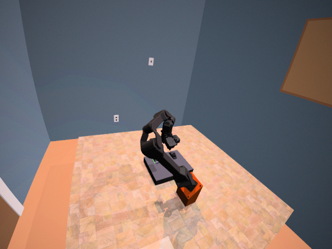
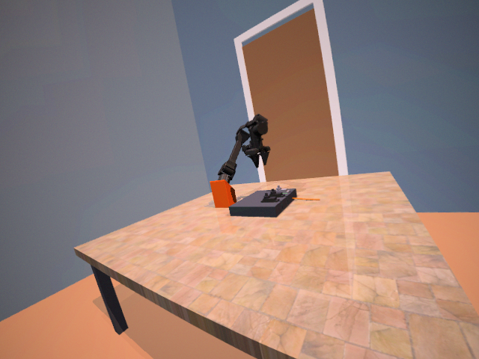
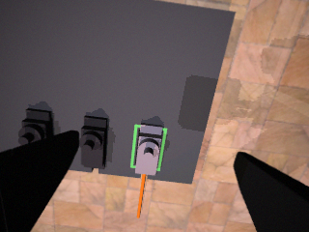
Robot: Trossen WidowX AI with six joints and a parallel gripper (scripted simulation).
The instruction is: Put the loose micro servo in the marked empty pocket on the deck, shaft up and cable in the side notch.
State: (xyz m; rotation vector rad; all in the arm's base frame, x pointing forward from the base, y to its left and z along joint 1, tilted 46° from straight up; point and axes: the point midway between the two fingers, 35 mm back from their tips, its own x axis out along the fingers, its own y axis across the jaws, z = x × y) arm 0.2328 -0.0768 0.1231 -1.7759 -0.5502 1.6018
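The loose micro servo (image 3: 147,163) (image 2: 278,188) is light grey. In the wrist view it stands inside the green pocket outline (image 3: 133,147), shaft up. Its orange cable (image 3: 141,195) (image 2: 307,199) runs straight out past the near edge of the dark deck (image 3: 121,72) (image 2: 253,211) (image 1: 182,161). The pocket's walls and side notch are hidden, and I cannot tell whether both ears lie flat. My gripper (image 3: 157,148) (image 2: 260,165) (image 1: 169,148) is wide open and empty, well above the deck. Its fingers are apart from the servo.
Two black servos (image 3: 94,145) (image 3: 36,131) stand in a row to the left of the grey one in the wrist view. The arm's orange base block (image 1: 198,184) (image 2: 222,194) stands close beside the deck. The deck rests on a tiled-pattern table top (image 1: 107,209) (image 2: 239,247).
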